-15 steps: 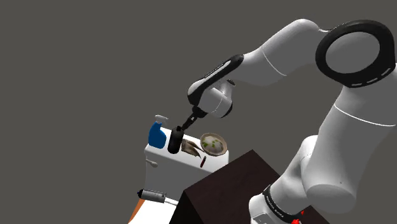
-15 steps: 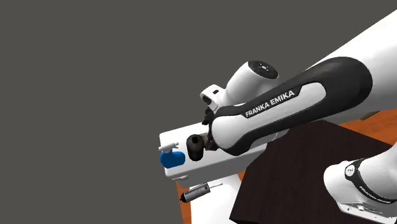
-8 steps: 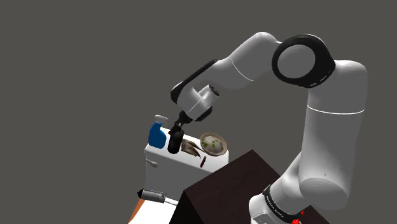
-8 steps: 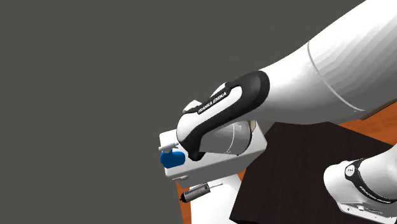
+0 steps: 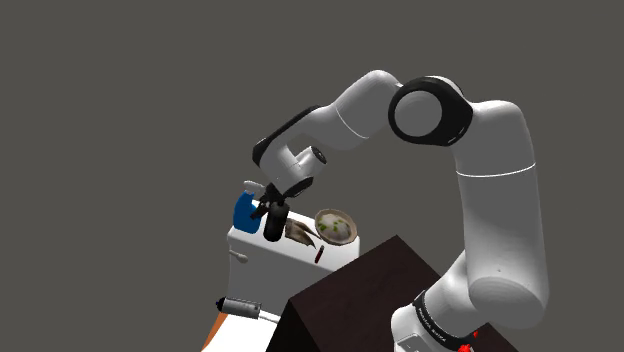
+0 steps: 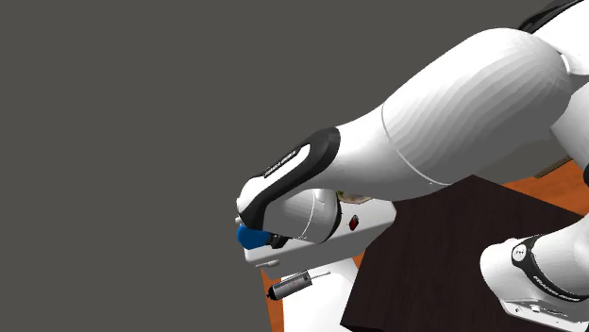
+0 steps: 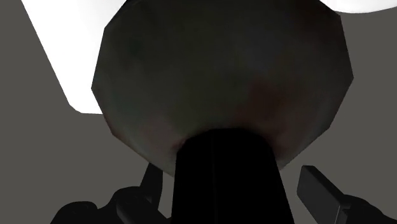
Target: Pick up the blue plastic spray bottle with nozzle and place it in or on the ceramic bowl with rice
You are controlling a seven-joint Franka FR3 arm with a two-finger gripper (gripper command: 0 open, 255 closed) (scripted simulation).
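Plainly the risk is the black cylinder (image 5: 273, 226): it stands just beside the blue spray bottle (image 5: 243, 210), which sits at the end corner of the bench (image 5: 268, 258), the bowl (image 5: 335, 226) near the opposite end. The gripper (image 5: 266, 207) hangs over both, fingers (image 7: 321, 198) apart and clasping nothing. Closing here could seize the cylinder instead, or nudge the bottle off the bench's edge. Lettering on the arm's black band (image 6: 285, 166) is too small to read.

The squat blue spray bottle (image 5: 243, 210) with a white nozzle stands upright at one end of a white block (image 5: 262, 256), well apart from the pale round bowl (image 5: 319, 221) with speckled contents at the other end.
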